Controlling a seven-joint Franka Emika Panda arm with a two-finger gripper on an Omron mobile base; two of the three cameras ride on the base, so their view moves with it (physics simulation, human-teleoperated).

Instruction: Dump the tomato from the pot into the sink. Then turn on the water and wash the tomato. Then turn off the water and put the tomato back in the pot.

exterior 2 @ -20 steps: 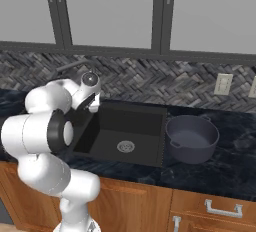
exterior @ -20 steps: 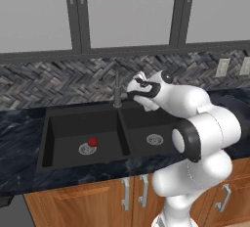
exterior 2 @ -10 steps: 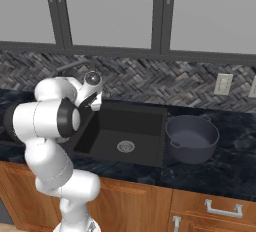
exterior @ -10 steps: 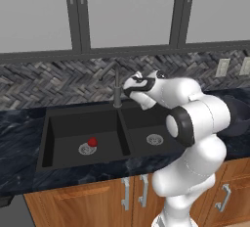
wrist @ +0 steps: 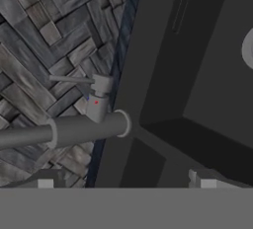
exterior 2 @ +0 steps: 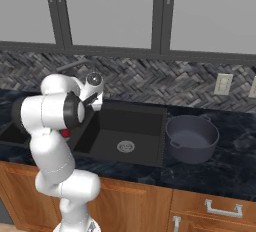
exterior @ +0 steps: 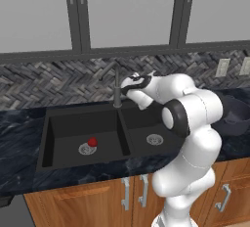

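Note:
The tomato (exterior: 92, 142) lies in the left basin of the black sink (exterior: 62, 132), beside its silver drain (exterior: 86, 148). No water runs from the faucet (exterior: 117, 87). My gripper (exterior: 127, 88) hovers just right of the faucet, above the sink's divider, open and holding nothing. In the hand view the faucet body (wrist: 91, 127) and its thin lever (wrist: 74, 80) lie ahead of my open gripper (wrist: 123, 181), whose fingertips (wrist: 45, 179) stand wide apart. The dark pot (exterior 2: 192, 137) stands on the counter right of the sink (exterior 2: 135, 126). A sliver of the tomato (exterior 2: 65, 134) peeks from behind my arm.
A herringbone stone backsplash (exterior: 58, 86) rises close behind the faucet, with cabinets above it. Two wall outlets (exterior 2: 220, 84) sit at the right. The dark marble counter (exterior 2: 225, 168) runs around the sink, above wooden cabinet fronts. The right basin's drain (exterior: 154, 139) is bare.
My gripper has moved a little left, closer to the faucet, and the elbow has swung out with it. The tomato and the pot have stayed put.

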